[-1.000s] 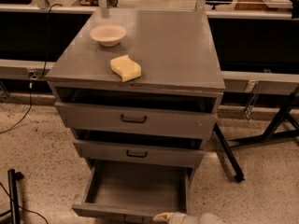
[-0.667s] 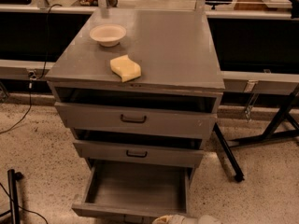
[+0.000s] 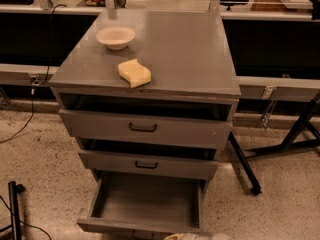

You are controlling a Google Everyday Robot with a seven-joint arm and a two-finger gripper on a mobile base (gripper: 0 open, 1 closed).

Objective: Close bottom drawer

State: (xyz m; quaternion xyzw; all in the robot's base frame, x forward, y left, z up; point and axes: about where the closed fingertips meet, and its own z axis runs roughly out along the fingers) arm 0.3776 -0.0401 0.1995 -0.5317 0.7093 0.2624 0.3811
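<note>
The lowest grey metal drawer [image 3: 145, 201] of the grey cabinet [image 3: 170, 44] stands pulled far out, its front panel mostly cut off by the lower edge. Only a pale sliver of the claw [image 3: 197, 236] shows there, just beside that front. Whether it is wide or narrow I cannot tell.

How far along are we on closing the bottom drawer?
Done: nothing yet. The bottom drawer is pulled far out, its empty inside showing. In hand: the gripper sits at the picture's lower edge, right by the drawer's front panel. Left: the whole push inward until the front sits flush.
</note>
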